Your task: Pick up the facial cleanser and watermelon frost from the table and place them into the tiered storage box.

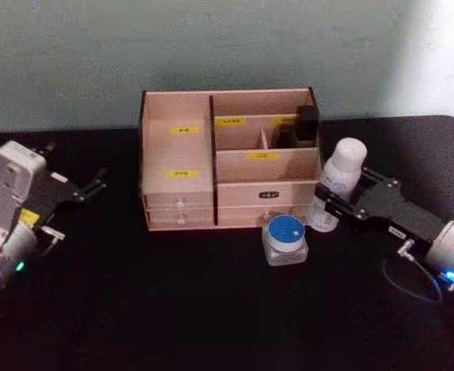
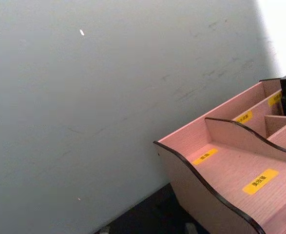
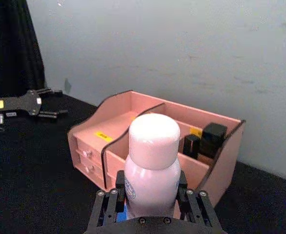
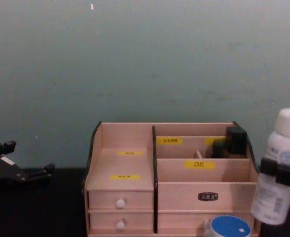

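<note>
Lab-like setup: black table (image 1: 211, 309), bare wall (image 1: 211, 46)

Black table (image 1: 172, 309), tiered storage box (image 1: 250, 193) at back, blue-lidded jar (image 1: 285, 236) just before it

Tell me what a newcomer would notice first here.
The right end effector is shut on a white plastic bottle with a white cap, just right of the light wooden tiered storage box. A small clear jar with a blue lid stands before the box, and the left end effector sits open far left.
</note>
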